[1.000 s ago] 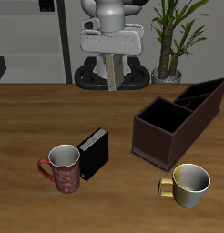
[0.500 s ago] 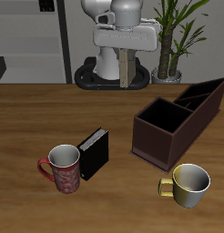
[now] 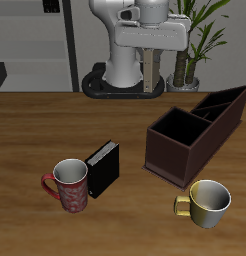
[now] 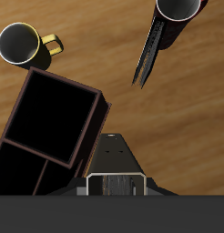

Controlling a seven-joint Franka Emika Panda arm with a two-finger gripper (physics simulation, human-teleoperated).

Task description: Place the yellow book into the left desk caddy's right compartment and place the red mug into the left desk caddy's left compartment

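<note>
Hand (image 3: 151, 88) hangs high above the tabletop (image 3: 35, 130), holding the yellow book. Below it lies the left desk caddy (image 3: 195, 133), both compartments bare. Farther out stand the black book and red mug (image 3: 68, 184), touching. Next step: carry the yellow book to the caddy's right compartment.

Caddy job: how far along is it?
Done: the yellow book is picked up. The left desk caddy shows only dark, bare compartments in both views. The red mug stands on the table, apart from the caddy, beside a black upright book. The yellow book is in the gripper.
In hand: the yellow book. The gripper hangs high near the table's back, carrying the yellow book.
Left: both placements.
</note>
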